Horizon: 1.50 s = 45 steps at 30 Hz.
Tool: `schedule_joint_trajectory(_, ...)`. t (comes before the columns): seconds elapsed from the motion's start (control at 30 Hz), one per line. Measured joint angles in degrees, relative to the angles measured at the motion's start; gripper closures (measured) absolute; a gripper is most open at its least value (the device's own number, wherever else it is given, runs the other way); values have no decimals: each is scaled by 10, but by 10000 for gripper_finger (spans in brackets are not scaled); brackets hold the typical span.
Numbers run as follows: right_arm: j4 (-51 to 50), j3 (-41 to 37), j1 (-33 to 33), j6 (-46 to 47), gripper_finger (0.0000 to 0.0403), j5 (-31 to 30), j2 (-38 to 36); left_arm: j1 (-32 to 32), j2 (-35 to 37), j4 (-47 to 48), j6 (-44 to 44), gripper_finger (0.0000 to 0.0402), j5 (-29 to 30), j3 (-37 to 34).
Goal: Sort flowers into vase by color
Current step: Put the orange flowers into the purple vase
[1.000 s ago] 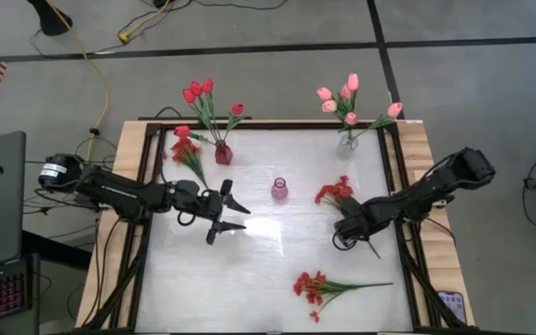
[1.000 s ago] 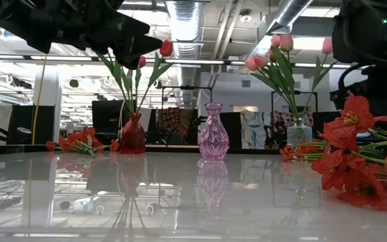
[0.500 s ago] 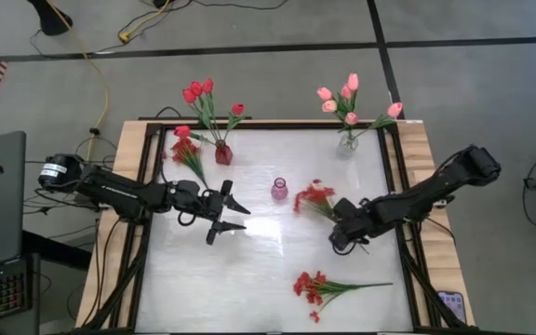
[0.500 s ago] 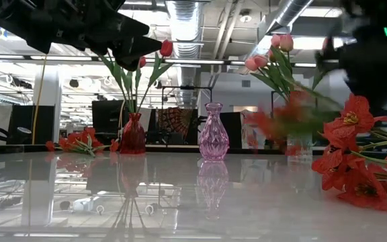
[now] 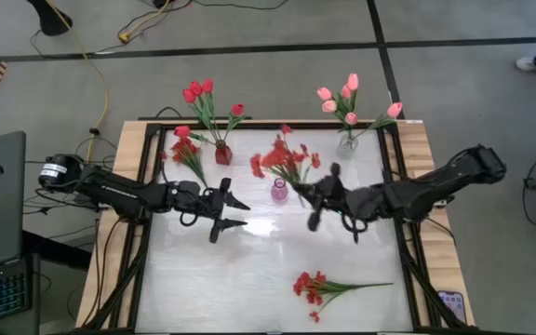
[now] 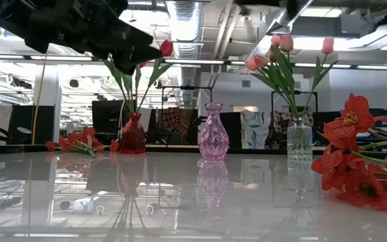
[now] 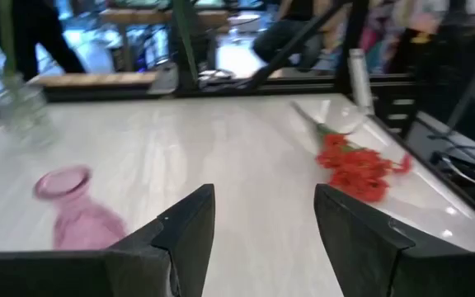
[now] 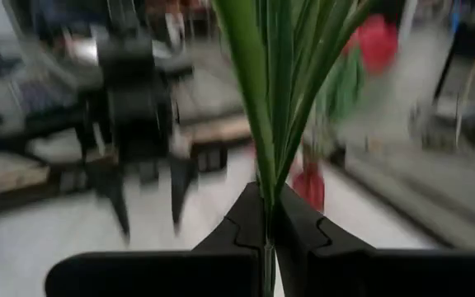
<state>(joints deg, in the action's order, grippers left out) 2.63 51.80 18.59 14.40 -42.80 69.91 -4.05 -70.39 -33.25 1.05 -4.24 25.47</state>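
My right gripper [image 5: 307,197] is shut on a red bunch of small blossoms [image 5: 282,160], which hangs in the air over the pink vase [image 5: 279,191] at the table's middle. Left of that vase, my left gripper [image 5: 238,213] stands open with nothing between its fingers. A red vase [image 5: 222,154] with red tulips and a clear vase [image 5: 347,141] with pink tulips stand along the far edge. One red bunch [image 5: 186,154] lies flat at the far left. Another red bunch [image 5: 319,287] lies near the front edge. My right gripper pinches the bunch's green stems [image 8: 268,198] between its two fingers [image 8: 250,223]. The fingers come roughly level from the table's right. The leaves and blossoms [image 5: 287,154] stand out beyond the fingertips toward the far left, lifted clear of the table.
The pink vase [image 6: 213,132] stands in the middle with bare table on its near side. Black frame rails [image 5: 394,186] run along the table's sides. In the low view the near red bunch [image 6: 355,165] lies at the right.
My right gripper has risen and swung toward the table's left and far side, tipping from pointing down to about level. The red bunch that lay right of the pink vase has come up off the table with it and now hangs over the vase.
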Motion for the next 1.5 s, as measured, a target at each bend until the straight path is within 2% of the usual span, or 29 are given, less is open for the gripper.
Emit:
schedule_joint_trajectory(0.13, 227, -17, -63, -122, 364, 74, 58, 0, 0, 24, 28, 205, 53, 0)
schedule_joint_trajectory(0.27, 354, -39, -118, -145, 365, 115, 113, 0, 2, 65, 45, 205, 71, 0)
schedule_joint_trajectory(0.43, 370, -43, -159, -116, 365, 145, 147, 0, 11, 111, 51, 205, 73, 0)
schedule_joint_trajectory(0.73, 359, -51, -167, -122, 365, 156, 151, -2, 11, 157, 72, 205, 77, 0)
schedule_joint_trajectory(0.97, 497, -140, -194, -100, 365, 161, 140, -15, 11, 166, 86, 205, 77, 0)
schedule_joint_trajectory(1.07, 535, -152, -208, -102, 365, 189, 139, -15, 11, 154, 86, 205, 81, 0)
schedule_joint_trajectory(1.5, 517, -156, -210, -103, 365, 191, 148, -15, 11, 145, 102, 205, 99, 0)
